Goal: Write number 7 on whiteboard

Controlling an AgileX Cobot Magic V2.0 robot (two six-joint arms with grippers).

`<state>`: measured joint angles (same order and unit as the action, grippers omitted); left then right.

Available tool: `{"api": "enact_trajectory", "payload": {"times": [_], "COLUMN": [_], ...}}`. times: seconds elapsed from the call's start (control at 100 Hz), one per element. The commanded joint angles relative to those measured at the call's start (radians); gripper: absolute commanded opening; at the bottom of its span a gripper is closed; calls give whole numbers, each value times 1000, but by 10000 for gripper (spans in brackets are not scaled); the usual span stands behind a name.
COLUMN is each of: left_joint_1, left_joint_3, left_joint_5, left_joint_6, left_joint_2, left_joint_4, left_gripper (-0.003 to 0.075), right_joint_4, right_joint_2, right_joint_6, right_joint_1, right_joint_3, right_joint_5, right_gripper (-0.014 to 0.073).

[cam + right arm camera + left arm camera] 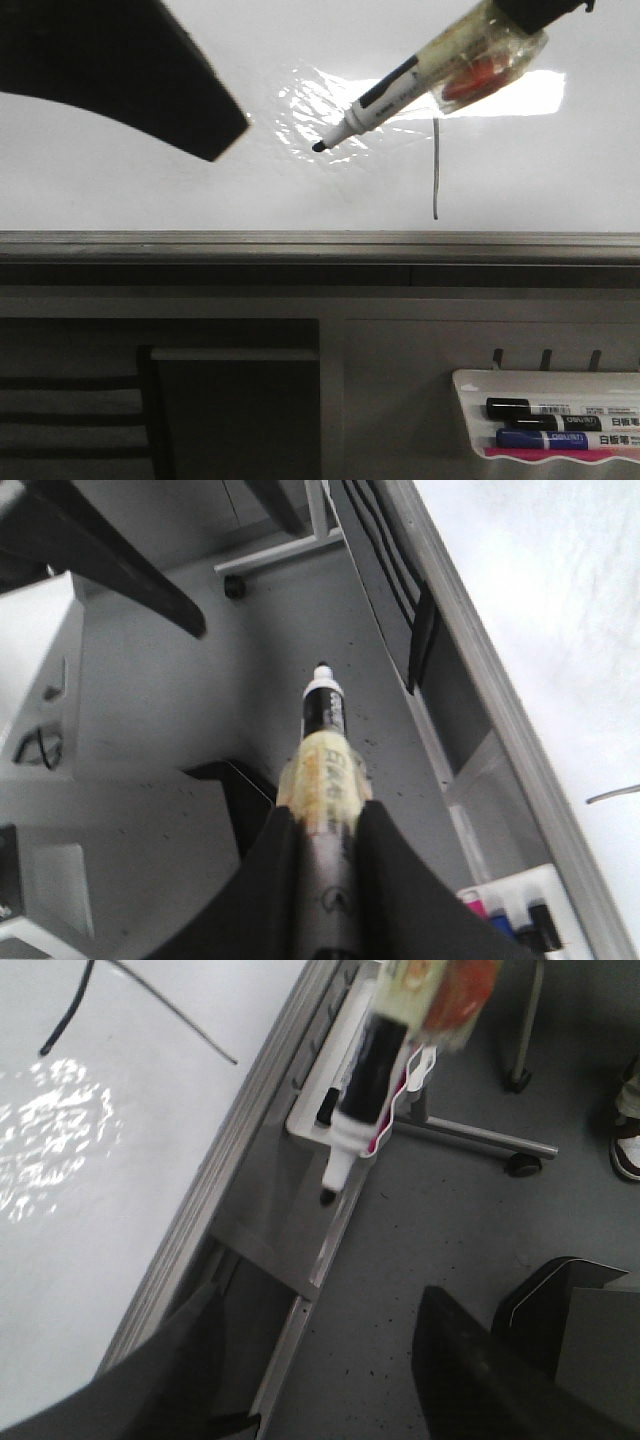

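Observation:
The whiteboard (150,190) fills the upper half of the front view, with a glare patch near its middle. On it the number 7 (436,170) shows as a long thin vertical line. In the left wrist view its two strokes (170,1015) run off the frame. My right gripper (322,825) is shut on a black-and-white marker (385,100) wrapped in yellowish tape. The marker's dark tip (318,147) points down and to the left, away from the stroke and over the glare. My left gripper (320,1380) is open and empty, up at the board's left.
The board's dark grey frame edge (320,245) runs across below the writing. A small white tray (550,415) holding black and blue markers hangs at the lower right. A wheeled stand (480,1140) is on the grey floor beside the board.

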<state>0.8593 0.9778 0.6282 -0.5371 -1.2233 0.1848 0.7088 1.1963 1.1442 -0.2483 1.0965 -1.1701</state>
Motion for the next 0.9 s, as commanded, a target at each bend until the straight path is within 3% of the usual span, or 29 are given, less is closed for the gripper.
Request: {"api": "enact_trajectory", "payload": {"times": [0.0, 0.23, 0.49, 0.89], "left_joint_1": [17, 17, 17, 17], "left_joint_3": [98, 226, 236, 236], "left_joint_5": [-48, -31, 11, 12], "left_joint_6": [-10, -151, -354, -358], "left_joint_2": [-47, -178, -215, -215], "left_joint_4": [27, 152, 309, 322], "left_gripper": [386, 386, 386, 386], "right_joint_4": [8, 2, 0, 6], "right_joint_2": [-24, -24, -24, -24], "right_joint_6": [69, 93, 95, 135], "right_joint_1": [2, 2, 2, 2], "right_joint_3": [32, 32, 32, 32], "right_joint_5": [7, 13, 22, -5], "right_gripper": [-53, -53, -53, -53]}}
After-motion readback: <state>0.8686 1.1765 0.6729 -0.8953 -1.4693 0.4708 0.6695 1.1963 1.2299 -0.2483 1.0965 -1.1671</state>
